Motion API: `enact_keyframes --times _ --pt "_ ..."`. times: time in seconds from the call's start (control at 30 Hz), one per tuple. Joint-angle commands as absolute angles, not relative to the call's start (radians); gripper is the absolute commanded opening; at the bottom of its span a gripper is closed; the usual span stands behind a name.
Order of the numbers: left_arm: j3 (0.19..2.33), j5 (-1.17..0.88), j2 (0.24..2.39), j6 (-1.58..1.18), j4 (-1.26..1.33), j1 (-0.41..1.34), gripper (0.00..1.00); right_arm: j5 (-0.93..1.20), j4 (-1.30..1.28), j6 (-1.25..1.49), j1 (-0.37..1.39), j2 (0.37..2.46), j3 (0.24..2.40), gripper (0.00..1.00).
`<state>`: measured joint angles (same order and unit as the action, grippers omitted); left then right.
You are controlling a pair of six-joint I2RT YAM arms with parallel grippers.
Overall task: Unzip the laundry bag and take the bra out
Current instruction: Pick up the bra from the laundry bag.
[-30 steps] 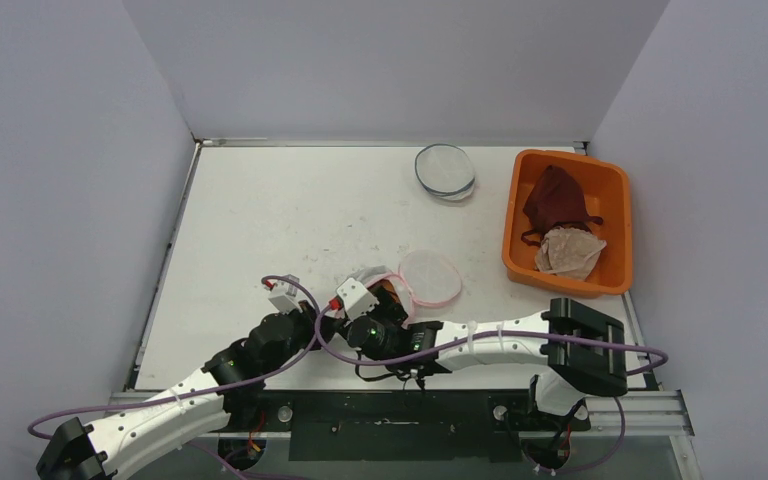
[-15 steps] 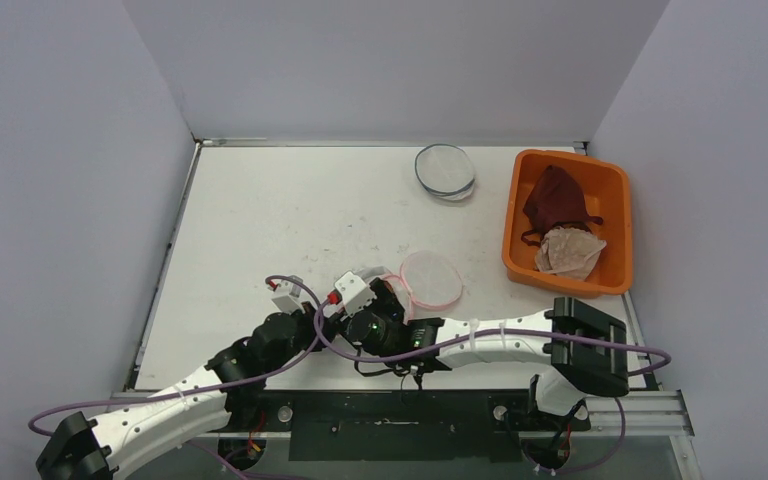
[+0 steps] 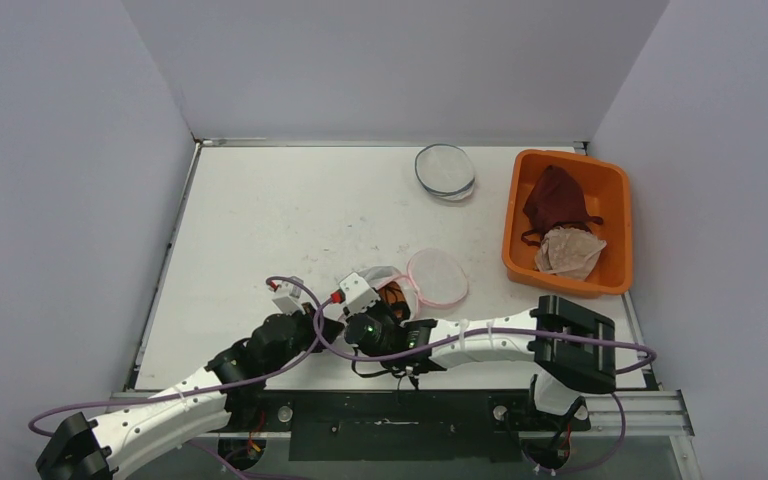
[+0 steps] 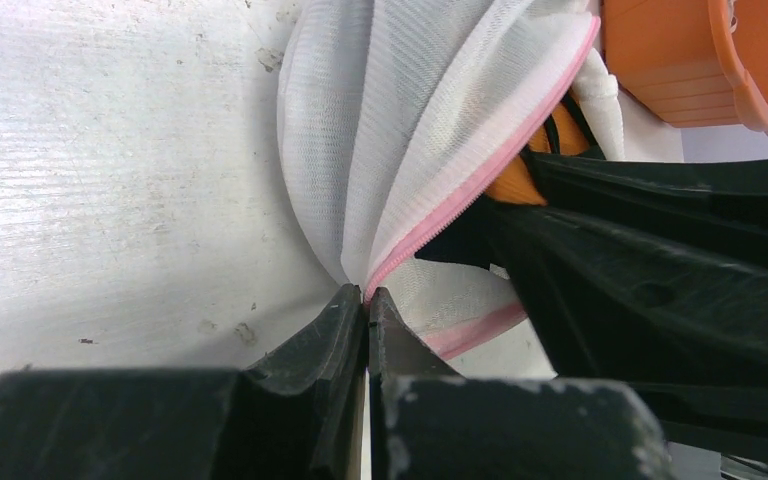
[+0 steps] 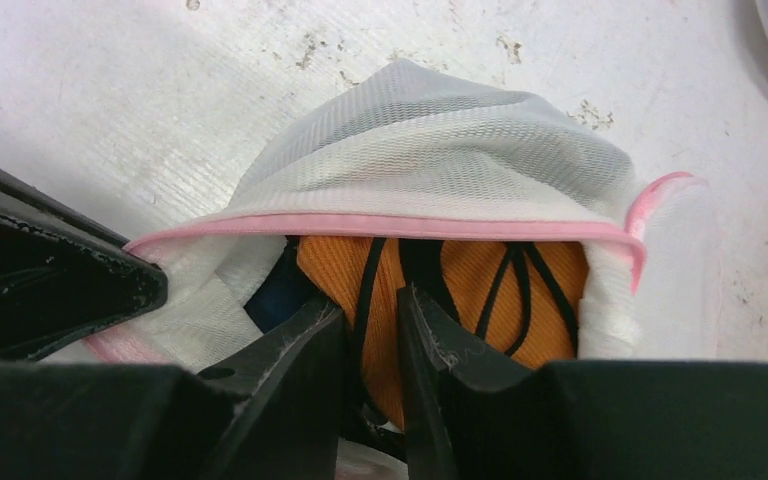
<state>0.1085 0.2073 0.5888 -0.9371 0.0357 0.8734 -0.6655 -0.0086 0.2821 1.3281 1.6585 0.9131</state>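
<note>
top view: i see the left arm (image 3: 160, 420) stretched low from the lower left and the right arm (image 3: 490, 340) lying flat leftwards from the lower right. their wrists meet at the laundry bag (image 3: 432, 278), lower centre of the table (image 3: 260, 220).
left wrist view: the left gripper (image 4: 367, 300) is clamped tight on the bag's pink zip edge.
right wrist view: the right gripper (image 5: 370, 305) reaches into the open mouth, jaws narrowed onto a black strap of the orange bra (image 5: 500, 290), which lies inside the bag.

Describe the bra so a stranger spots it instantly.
Near the front edge of the white table lies a white mesh laundry bag with pink zipper trim. In its open mouth sits the orange bra, the only orange garment, crossed by black straps.
</note>
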Motion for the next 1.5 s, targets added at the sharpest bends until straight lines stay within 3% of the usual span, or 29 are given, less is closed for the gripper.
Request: enact_keyframes --times 0.0,0.33,0.43,0.6,0.73,1.27,1.47 --pt "0.1 0.205 0.577 -0.939 0.077 0.87 0.0 -0.723 0.026 0.306 1.318 1.539 0.876 0.24" --pt "0.111 0.218 0.599 -0.936 0.083 0.869 0.0 -0.555 0.04 0.359 1.265 1.364 0.767 0.26" --pt "0.115 0.216 0.608 -0.936 0.092 0.869 0.0 -0.506 0.055 0.354 1.265 1.325 0.744 0.37" --pt "0.121 0.212 0.629 -0.934 0.11 0.869 0.0 -0.546 0.037 0.35 1.324 1.312 0.773 0.62" --pt "0.125 0.204 0.645 -0.933 0.127 0.87 0.0 -0.616 0.004 0.329 1.383 1.371 0.83 0.7" --pt "0.127 0.193 0.641 -0.94 0.131 0.871 0.0 -0.789 0.047 0.236 1.396 1.612 0.917 0.64" --pt "0.128 0.194 0.642 -0.937 0.129 0.871 0.0 -0.808 0.059 0.242 1.383 1.631 0.92 0.48"
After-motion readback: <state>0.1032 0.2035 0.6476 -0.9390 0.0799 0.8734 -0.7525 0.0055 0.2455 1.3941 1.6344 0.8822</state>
